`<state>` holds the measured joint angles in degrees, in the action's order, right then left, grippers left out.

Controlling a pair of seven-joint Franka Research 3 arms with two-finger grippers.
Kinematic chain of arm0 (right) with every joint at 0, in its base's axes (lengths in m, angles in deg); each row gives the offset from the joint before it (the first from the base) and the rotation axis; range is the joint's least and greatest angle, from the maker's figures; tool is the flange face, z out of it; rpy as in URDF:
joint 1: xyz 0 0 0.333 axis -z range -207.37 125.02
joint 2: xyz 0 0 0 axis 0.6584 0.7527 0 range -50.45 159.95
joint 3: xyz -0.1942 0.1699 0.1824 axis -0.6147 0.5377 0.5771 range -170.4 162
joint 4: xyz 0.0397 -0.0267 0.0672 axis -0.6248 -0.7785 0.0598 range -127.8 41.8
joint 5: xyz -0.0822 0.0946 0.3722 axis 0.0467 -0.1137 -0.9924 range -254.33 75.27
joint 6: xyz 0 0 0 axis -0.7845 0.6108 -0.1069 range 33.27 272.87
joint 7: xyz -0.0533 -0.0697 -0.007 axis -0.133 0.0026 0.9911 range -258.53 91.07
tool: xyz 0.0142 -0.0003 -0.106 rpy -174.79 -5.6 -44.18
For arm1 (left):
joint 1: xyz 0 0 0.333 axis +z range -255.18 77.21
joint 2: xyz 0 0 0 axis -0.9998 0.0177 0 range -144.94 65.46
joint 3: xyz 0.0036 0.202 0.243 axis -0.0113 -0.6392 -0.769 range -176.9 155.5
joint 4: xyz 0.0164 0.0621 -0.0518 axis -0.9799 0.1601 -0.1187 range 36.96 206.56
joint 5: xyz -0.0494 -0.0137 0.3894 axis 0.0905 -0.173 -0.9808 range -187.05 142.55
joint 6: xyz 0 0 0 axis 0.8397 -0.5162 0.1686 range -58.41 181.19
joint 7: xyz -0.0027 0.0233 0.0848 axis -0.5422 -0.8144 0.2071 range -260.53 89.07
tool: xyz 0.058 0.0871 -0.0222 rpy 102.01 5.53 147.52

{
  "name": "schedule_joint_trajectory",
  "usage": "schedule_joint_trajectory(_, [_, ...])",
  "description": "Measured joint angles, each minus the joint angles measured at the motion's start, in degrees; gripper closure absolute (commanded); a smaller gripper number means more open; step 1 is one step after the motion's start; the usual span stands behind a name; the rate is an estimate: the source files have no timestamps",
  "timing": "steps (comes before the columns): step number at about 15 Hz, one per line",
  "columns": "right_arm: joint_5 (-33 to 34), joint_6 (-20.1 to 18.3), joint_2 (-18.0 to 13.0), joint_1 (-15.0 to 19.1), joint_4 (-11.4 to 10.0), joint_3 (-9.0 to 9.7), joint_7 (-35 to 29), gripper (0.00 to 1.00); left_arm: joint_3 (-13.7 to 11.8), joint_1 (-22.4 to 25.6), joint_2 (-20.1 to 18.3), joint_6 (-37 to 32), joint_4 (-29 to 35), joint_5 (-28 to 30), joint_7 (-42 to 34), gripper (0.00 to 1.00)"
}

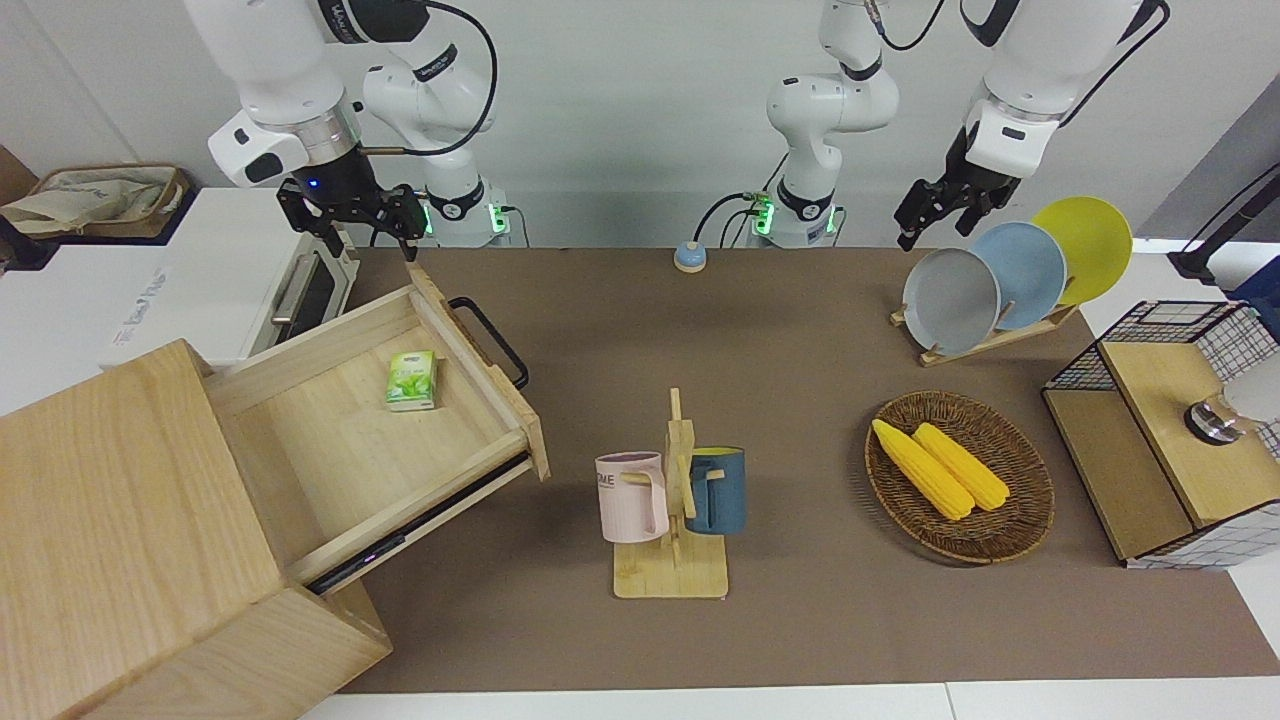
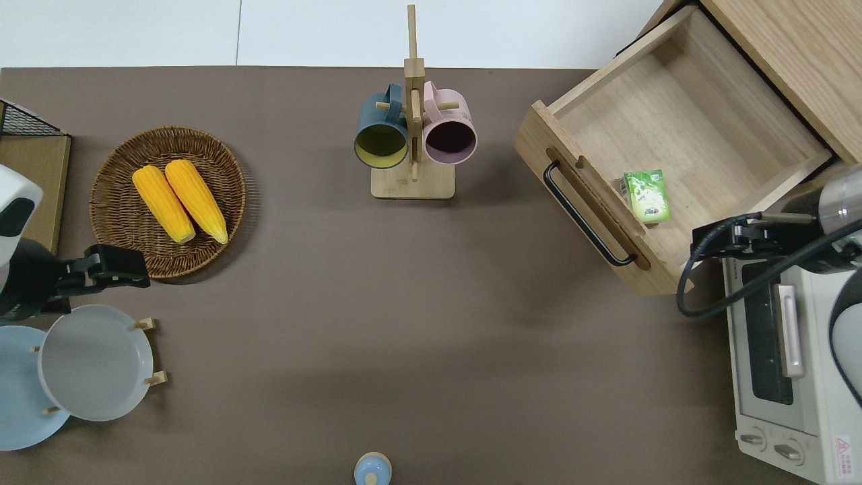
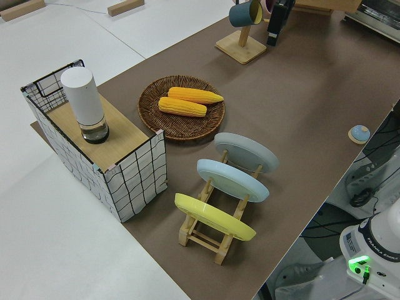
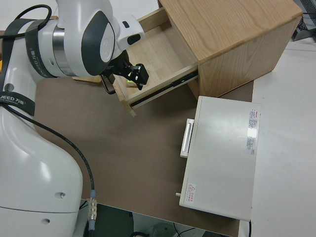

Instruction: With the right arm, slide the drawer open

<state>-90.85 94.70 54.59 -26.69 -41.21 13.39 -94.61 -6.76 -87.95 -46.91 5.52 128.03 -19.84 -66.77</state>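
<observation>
The wide light-wood drawer [image 1: 330,430] stands pulled out of the pale wooden cabinet [image 1: 110,500] at the right arm's end of the table. Its black bar handle [image 1: 492,342] faces the table's middle and shows in the overhead view [image 2: 584,214]. A small green packet [image 2: 645,195] lies inside. My right gripper [image 1: 368,240], blue light at its wrist, is open and empty, apart from the handle. The overhead view [image 2: 724,239] shows it over the drawer's side wall nearest the robots, at the toaster oven's edge. It also shows in the right side view [image 4: 136,79]. The left arm [image 1: 1000,130] is parked.
A white toaster oven [image 2: 788,350] stands beside the drawer, nearer to the robots. A mug rack [image 1: 672,500] with two mugs stands mid-table. A wicker basket [image 1: 1020,520] with corn, a plate rack [image 1: 1010,275], a wire-grid box [image 1: 1170,430] and a small blue bell [image 1: 689,257] are also there.
</observation>
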Motion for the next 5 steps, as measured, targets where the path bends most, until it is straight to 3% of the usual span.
schedule_joint_trajectory(5, [-0.1,1.2,-0.6,0.9,-0.7,0.08,0.2,0.015,0.0,0.0,0.0,0.0,0.0,0.0,0.0,0.01])
